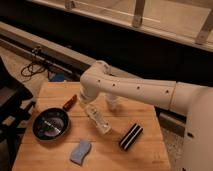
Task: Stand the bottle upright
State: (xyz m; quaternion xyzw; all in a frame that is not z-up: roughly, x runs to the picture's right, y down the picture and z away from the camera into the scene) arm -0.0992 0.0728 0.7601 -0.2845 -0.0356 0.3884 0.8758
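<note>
One hand (88, 101) above bottle (99, 120), beside cup (113, 101)

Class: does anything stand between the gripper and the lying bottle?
Nothing visible does. The gripper sits just above the upper end of the bottle; the whitish cup and frying pan lie off to either side.

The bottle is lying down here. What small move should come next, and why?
The bottle lies on its side on the table, slanting between the pan and the cup. The gripper hangs just over its far end. Probably best to lower the gripper onto that end for a grip, so the bottle can be tipped upright.
</note>
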